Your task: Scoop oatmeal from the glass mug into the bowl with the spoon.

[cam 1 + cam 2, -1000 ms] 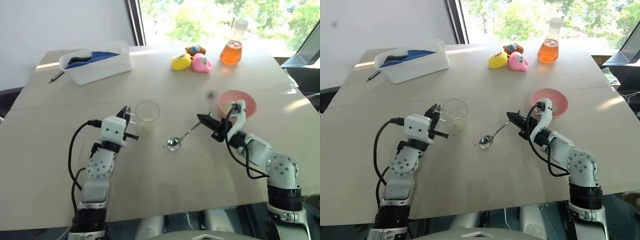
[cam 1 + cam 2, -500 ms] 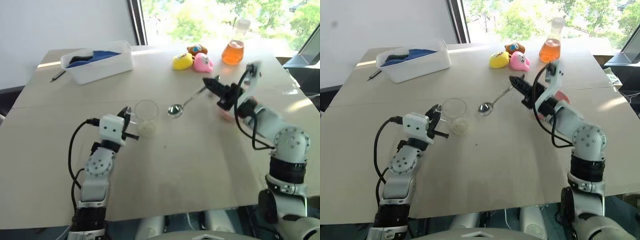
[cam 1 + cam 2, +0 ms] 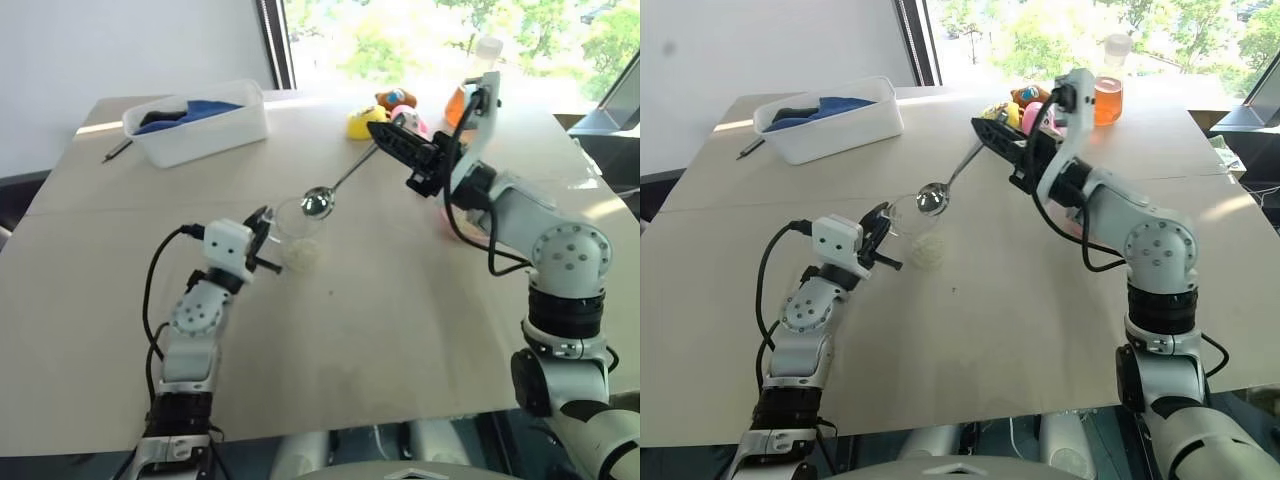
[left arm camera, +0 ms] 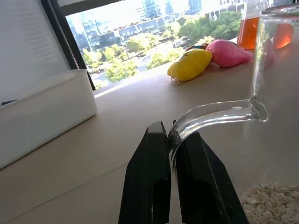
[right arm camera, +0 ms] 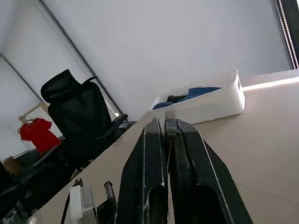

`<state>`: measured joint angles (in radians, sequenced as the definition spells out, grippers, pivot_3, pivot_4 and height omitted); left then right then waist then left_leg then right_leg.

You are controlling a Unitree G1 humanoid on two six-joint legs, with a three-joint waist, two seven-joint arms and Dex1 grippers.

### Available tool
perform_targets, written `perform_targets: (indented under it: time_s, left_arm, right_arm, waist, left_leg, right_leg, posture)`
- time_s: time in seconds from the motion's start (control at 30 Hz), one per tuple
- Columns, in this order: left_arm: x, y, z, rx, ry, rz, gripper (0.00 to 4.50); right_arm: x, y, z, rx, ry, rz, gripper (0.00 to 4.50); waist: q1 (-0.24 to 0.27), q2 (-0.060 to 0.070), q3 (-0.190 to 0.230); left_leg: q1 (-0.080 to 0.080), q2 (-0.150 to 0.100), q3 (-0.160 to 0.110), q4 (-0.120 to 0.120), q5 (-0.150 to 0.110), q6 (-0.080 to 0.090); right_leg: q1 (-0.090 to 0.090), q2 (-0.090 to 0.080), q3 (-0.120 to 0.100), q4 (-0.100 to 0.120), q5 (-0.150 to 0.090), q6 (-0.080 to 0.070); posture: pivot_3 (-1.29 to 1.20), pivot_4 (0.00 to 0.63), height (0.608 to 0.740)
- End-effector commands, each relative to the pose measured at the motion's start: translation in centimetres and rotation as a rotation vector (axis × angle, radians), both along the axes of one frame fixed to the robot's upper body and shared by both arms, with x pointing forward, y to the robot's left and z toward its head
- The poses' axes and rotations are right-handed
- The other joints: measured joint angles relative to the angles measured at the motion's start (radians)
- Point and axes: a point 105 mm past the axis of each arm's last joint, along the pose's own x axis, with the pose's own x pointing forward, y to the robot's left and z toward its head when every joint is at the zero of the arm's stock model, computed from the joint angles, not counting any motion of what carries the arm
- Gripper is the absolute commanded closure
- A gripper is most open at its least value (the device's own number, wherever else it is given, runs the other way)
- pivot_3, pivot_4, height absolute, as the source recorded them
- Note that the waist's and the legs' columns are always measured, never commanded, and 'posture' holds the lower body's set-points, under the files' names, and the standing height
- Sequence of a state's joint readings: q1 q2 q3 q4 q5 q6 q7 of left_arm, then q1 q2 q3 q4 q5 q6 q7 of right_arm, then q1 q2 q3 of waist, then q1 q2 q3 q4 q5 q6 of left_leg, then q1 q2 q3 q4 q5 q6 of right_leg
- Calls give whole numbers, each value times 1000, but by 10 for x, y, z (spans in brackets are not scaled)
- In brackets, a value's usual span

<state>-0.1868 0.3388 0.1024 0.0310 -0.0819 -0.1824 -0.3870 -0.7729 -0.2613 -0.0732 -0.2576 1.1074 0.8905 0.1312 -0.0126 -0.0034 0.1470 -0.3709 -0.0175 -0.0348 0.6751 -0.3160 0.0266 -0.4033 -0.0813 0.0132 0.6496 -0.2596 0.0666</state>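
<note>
Table (image 3: 400, 330) of pale wood beside sunlit window (image 3: 400, 30), grey wall (image 3: 120, 40)

The worktop (image 3: 400, 330) is pale beige wood; the glass mug (image 3: 297, 232) is clear and colourless, with beige-white oatmeal (image 3: 301, 254) at its bottom; the spoon (image 3: 340, 181) is shiny silver; the bowl (image 3: 452, 222) shows pink; the tub (image 3: 196, 125) is white with blue and black contents; the flask (image 3: 1107, 88) holds orange liquid; the toys (image 3: 385, 116) are yellow, pink and orange-brown; both the left gripper (image 3: 262, 240) and right gripper (image 3: 392, 140) have black fingers on white housings; the chair (image 5: 84, 116) is black; a red garment (image 5: 39, 134) hangs behind it.
</note>
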Motion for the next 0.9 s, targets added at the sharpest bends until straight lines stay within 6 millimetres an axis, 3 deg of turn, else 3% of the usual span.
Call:
perform_targets:
  time_s: [0.03,0.23,0.43,0.63,0.8,0.9]
  left_arm:
    - [0,-16,-5,14,30,-97,4462]
    - [7,-25,2,7,85,-169,4462]
    - [13,-33,12,7,115,-210,4462]
    - [13,-37,19,7,115,-221,4462]
    - [12,-40,21,5,111,-222,4462]
    - [11,-41,19,8,109,-221,4462]
  right_arm:
    - [0,4,3,-64,-64,-4,4500]
    - [5,16,-14,-256,-134,-24,4500]
    - [8,32,-32,-336,-151,-22,4500]
    - [3,42,-67,-502,-201,5,4500]
    - [0,46,-77,-451,-100,38,4500]
    - [4,43,-72,-340,22,16,4500]
  waist:
    - [1,0,0]
    - [-1,0,0]
    - [-4,0,0]
    - [-5,0,0]
    - [-4,0,0]
    - [-4,0,0]
  left_leg:
    - [0,0,0,0,0,0]
    - [-3,-3,-2,2,0,0]
    - [-11,-5,-2,9,0,0]
    - [-12,-6,-2,10,0,0]
    - [-11,-6,-2,10,0,0]
    - [-11,-5,-2,10,0,0]
  right_leg:
    - [0,0,0,0,0,0]
    - [-2,-1,-1,0,0,0]
    - [-10,-1,-1,8,0,0]
    - [-11,-2,-1,8,0,0]
    - [-10,-2,-1,9,0,0]
    - [-11,-2,0,9,0,0]
  posture:
    - [0,150,740]
    - [0,150,740]
    - [0,150,740]
    - [0,150,740]
    - [0,150,740]
    - [0,150,740]
